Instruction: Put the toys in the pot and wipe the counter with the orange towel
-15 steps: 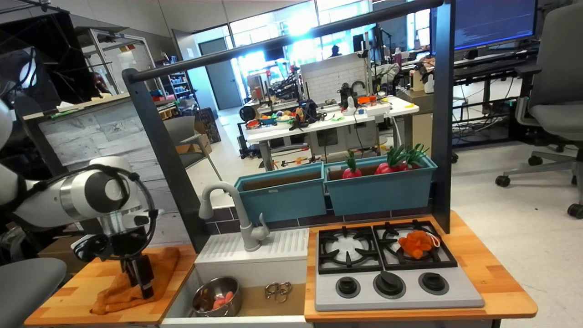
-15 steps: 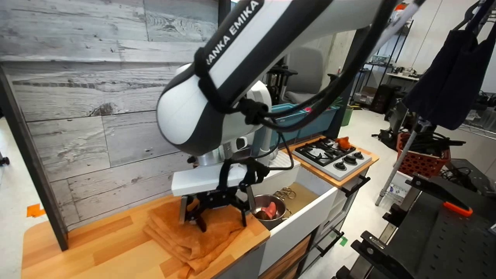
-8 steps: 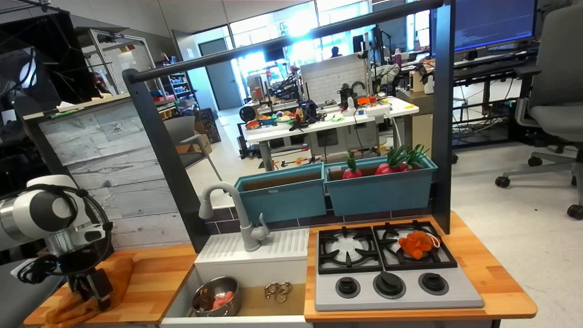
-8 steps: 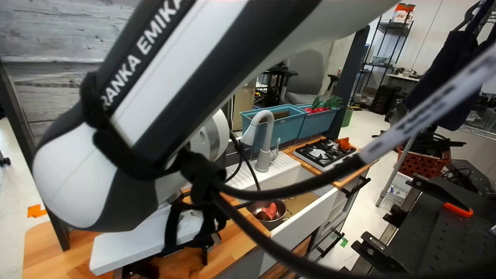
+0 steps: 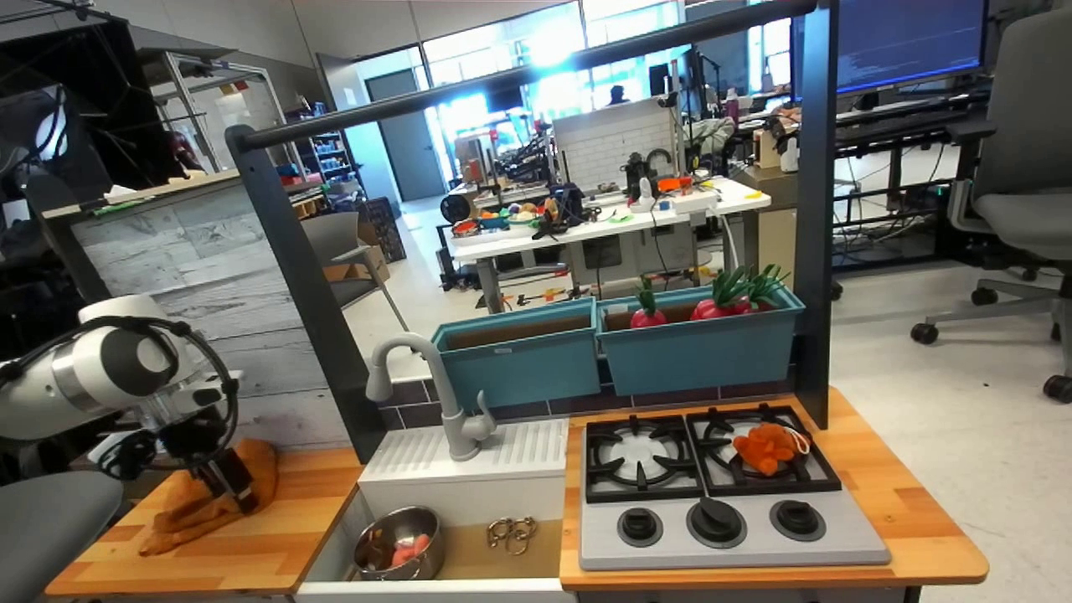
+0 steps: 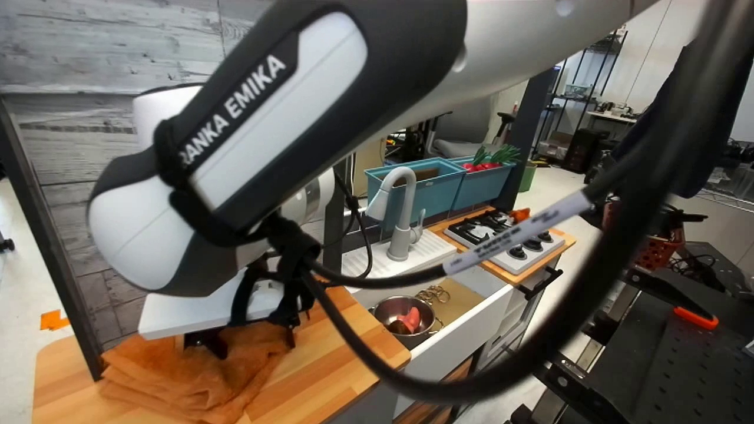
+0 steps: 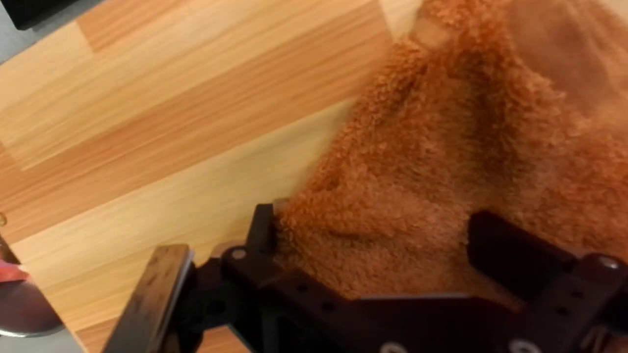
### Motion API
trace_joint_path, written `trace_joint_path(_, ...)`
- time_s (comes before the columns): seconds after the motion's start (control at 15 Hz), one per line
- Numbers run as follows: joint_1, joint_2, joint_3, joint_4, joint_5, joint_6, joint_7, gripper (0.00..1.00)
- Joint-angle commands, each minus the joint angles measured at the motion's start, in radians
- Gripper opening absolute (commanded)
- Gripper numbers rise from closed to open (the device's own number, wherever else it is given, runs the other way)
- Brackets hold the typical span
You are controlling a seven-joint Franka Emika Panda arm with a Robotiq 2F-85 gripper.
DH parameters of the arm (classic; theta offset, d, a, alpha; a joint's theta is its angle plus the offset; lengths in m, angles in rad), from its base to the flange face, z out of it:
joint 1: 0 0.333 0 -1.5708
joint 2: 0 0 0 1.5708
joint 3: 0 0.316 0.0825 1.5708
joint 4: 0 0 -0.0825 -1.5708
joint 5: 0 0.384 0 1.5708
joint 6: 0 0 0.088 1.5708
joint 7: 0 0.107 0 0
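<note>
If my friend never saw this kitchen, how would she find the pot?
Find the grey faucet behind the white sink basin. In that basin, the pot sits nearer the orange towel than the metal rings do. Unlike those rings, it's a shiny silver container holding pinkish toys.

Wrist view chops off the orange towel at top and right, with only a slice of the pot way left of it. In an exterior view a white slab blocks most of the gripper over the towel, and the cable to the towel's right is super blurry. Can't count the toys either.
</note>
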Motion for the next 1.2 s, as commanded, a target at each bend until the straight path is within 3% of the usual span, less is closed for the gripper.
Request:
trace_joint_path(0.0, -0.086, 0.043, -0.007, 0.081, 0.017, -0.149, 0.043, 1.0)
trace_joint_path(0.13, -0.137, -0.001, -0.016, 0.001, 0.033, -0.199, 0.042, 1.0)
trace_joint_path(0.33, -0.192, -0.008, -0.008, -0.009, 0.057, -0.313, 0.067, 1.0)
trace_joint_path(0.47, -0.19, 0.003, 0.005, 0.005, 0.061, -0.362, 0.066, 1.0)
trace_joint_path(0.8, -0.13, 0.003, 0.044, -0.004, 0.034, -0.317, 0.017, 1.0)
trace_joint_path(1.13, 0.003, 0.01, 0.034, -0.019, -0.043, -0.141, -0.021, 1.0)
